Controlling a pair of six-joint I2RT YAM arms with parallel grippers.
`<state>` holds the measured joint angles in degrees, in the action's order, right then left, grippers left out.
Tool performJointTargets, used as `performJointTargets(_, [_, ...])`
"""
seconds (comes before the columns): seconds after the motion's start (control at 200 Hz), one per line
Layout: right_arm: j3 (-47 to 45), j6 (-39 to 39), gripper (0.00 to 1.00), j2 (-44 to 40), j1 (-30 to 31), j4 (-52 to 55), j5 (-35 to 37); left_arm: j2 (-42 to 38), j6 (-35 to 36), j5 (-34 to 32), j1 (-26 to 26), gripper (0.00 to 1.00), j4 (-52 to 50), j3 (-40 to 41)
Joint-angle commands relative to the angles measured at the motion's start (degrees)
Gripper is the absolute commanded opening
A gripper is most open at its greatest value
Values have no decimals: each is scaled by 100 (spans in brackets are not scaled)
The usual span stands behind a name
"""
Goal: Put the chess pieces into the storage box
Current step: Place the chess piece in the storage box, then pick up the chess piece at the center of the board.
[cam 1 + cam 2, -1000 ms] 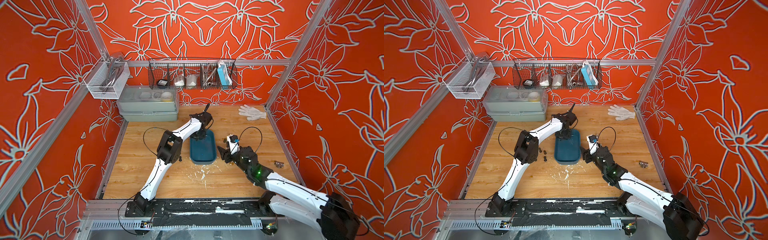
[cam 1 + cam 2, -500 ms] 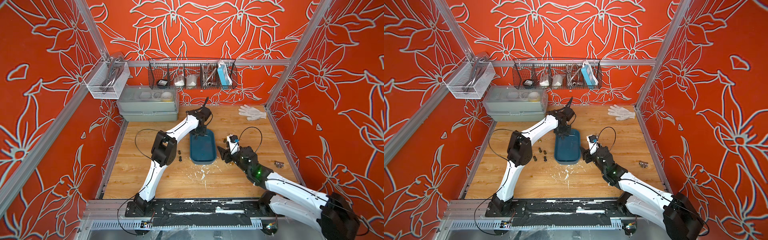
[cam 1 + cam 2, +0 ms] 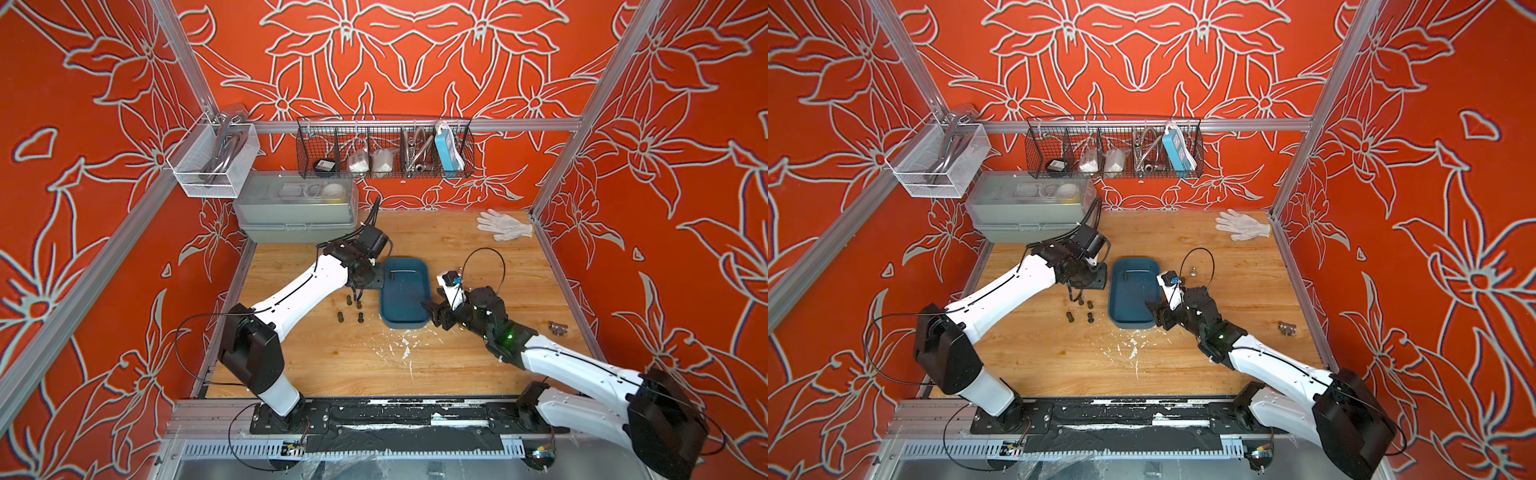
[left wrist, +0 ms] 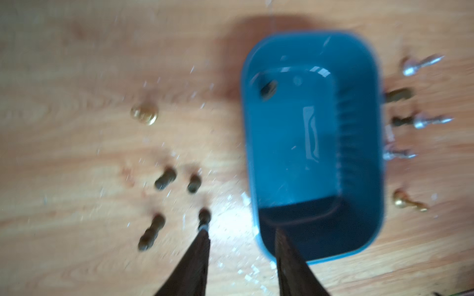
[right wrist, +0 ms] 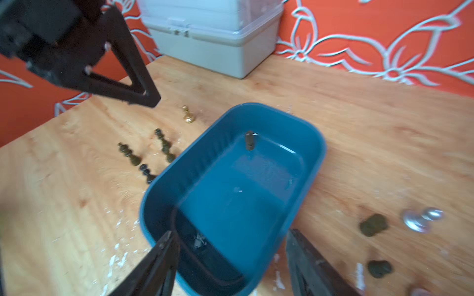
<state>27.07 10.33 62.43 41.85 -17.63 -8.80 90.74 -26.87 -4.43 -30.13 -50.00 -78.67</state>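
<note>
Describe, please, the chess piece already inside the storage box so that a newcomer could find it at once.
In the middle of the wooden table sits the blue storage box. Near its end toward the back wall is one small dark chess piece. It alone is inside the walls; the other dark, silver and gold pieces are on the wood outside.

1. The storage box (image 3: 405, 291) sits centrally on the table (image 3: 332, 365), one chess piece (image 5: 249, 140) in it.
2. Several chess pieces (image 3: 340, 318) lie just left of it, further pieces (image 4: 420, 123) just right.
3. The lidded case (image 3: 297, 208) stands behind-left; a glove (image 3: 503, 224) lies behind-right.
</note>
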Motion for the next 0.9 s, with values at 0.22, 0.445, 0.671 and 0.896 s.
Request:
performJointTargets(0.22, [280,-395,79,437,358,-108,-702,68,-157,352,395,38,301,794])
performJointTargets(0.445, [333,-391,79,437,421,11,-562,679,-24,298,567,37,456,611])
performJointTargets(0.671, [308,-391,81,410,431,-10,-480,1073,-2,223,620,37,456,486])
performJointTargets(0.896, [215,-401,90,359,448,-170,-614,1321,-2,117,644,37,469,458])
